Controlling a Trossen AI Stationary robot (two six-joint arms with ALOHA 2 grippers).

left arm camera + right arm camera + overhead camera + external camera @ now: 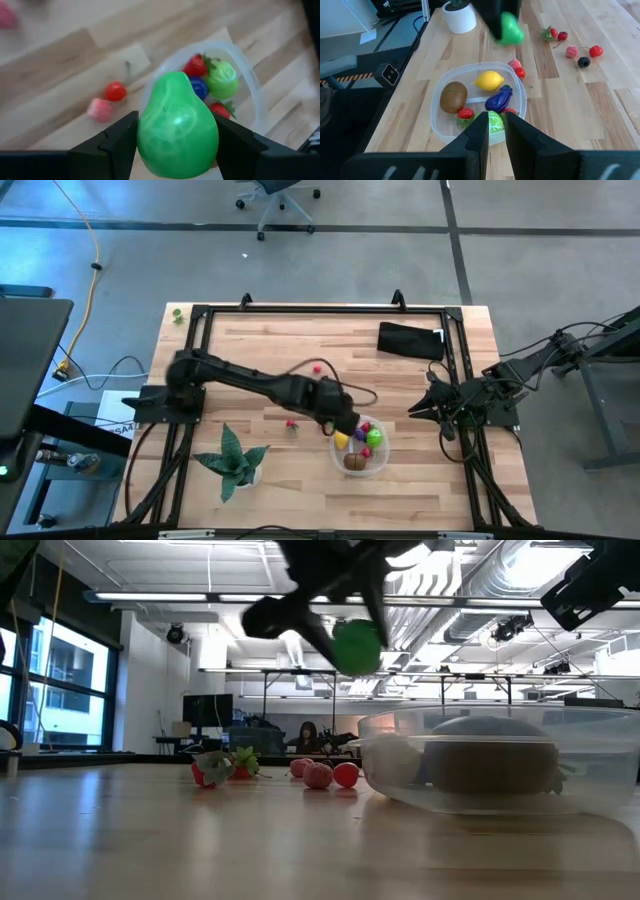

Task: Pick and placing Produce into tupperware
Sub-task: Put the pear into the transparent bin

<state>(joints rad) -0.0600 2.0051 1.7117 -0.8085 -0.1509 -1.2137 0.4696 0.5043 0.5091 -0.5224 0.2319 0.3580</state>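
Note:
The clear round tupperware [372,467] stands at the table's near middle [438,125]. It holds a brown piece [453,97], a yellow one [489,80], a purple one [498,99], a green one and red ones. My left gripper [177,145] is shut on a bright green pear-shaped piece [177,125], in the air just above and left of the tupperware's rim [357,645]. My right gripper [497,131] is at the table's right, its fingers nearly together and empty. My left gripper pinches the green piece's wide body [150,135] between its two fingers, one finger [117,137] on each side. The fingers slant down from the table's left. The piece is lifted clear of the table, its narrow end pointing away from the wrist.
Small red and pink pieces lie loose on the wood left of the tupperware [115,91] [320,775] and farther back [570,50]. A spiky green potted plant [235,460] stands near left. A black pouch [410,340] lies far right.

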